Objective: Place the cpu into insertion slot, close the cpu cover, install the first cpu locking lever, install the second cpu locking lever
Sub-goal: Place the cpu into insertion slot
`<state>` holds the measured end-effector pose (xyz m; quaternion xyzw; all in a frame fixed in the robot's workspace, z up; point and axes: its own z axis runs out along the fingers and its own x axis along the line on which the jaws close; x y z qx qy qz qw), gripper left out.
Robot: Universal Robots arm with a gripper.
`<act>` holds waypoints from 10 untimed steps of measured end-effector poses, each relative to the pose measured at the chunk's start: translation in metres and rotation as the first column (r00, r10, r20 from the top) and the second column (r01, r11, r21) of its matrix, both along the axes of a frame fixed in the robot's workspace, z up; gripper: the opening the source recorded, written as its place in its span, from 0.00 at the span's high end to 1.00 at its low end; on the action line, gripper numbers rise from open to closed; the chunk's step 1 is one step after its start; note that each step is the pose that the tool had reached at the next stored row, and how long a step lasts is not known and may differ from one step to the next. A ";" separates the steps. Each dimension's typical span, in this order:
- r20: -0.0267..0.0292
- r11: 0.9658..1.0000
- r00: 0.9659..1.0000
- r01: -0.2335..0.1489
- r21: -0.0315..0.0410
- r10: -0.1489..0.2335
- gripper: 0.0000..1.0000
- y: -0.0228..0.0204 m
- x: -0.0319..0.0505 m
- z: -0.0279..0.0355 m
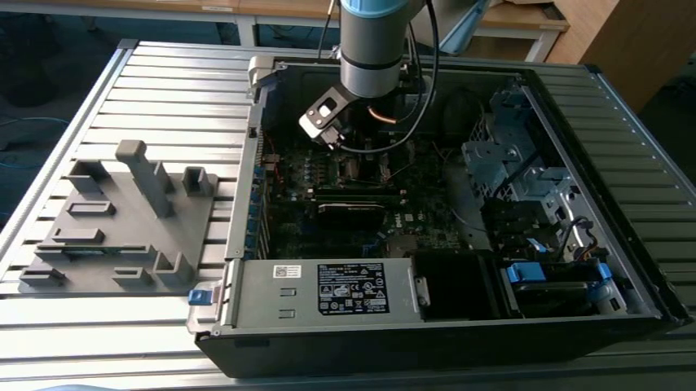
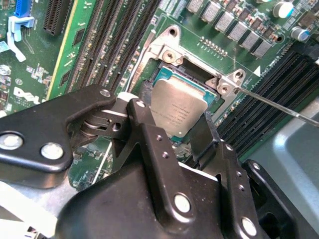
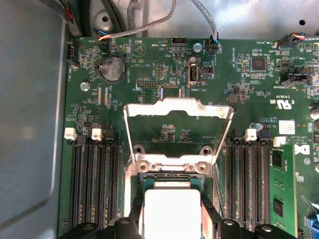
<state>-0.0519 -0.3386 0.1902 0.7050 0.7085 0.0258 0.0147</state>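
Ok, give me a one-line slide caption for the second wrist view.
The gripper with jaws closed on the cpu, at the open insertion slot.

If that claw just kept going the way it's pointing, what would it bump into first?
Most likely the insertion slot: the gripper points down at it with the cpu in its grip, so the cpu would touch first. How big the gap is, I cannot tell. The cpu cover stands open.
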 end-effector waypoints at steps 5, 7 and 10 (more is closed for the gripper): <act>0.000 1.000 1.000 0.000 0.000 0.000 0.46 -0.0001 -0.0001 -0.0006; 0.000 1.000 1.000 0.000 0.000 0.000 0.46 -0.0001 -0.0001 -0.0005; 0.001 1.000 1.000 0.000 0.001 0.000 0.46 0.0001 0.0001 0.0009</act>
